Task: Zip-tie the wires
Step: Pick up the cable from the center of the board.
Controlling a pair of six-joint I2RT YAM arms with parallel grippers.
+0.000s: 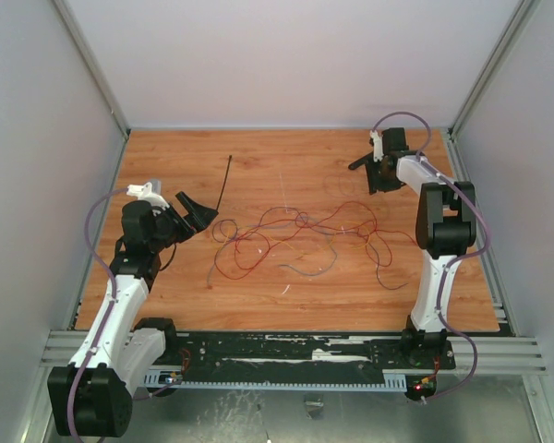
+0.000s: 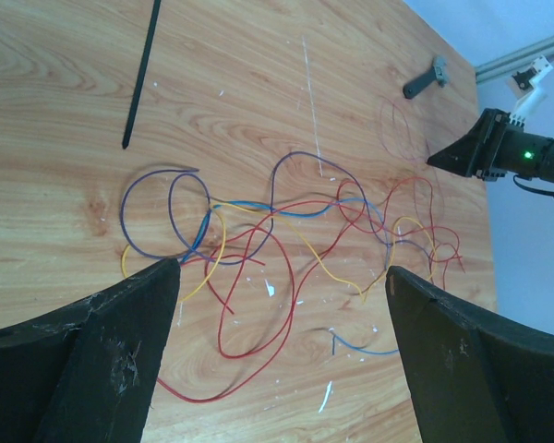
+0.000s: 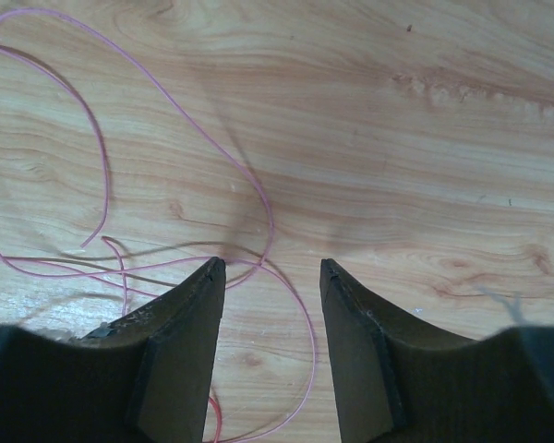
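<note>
The wires (image 1: 295, 235) lie in a loose tangle on the middle of the wooden table, mostly red with blue, yellow and purple strands in the left wrist view (image 2: 286, 226). The zip tie (image 1: 223, 185) is a straight black strip lying apart from them at the back left; it also shows in the left wrist view (image 2: 140, 78). My left gripper (image 1: 198, 213) is open and empty, hovering left of the tangle (image 2: 282, 268). My right gripper (image 1: 379, 180) is open and empty at the back right, over a thin pink wire loop (image 3: 102, 166), with jaws apart (image 3: 271, 263).
A short black tool with a grey head (image 1: 358, 163) lies beside my right gripper; it also shows in the left wrist view (image 2: 427, 78). Small white scraps (image 2: 325, 397) dot the table. Grey walls and metal frame rails (image 1: 102, 83) enclose the table.
</note>
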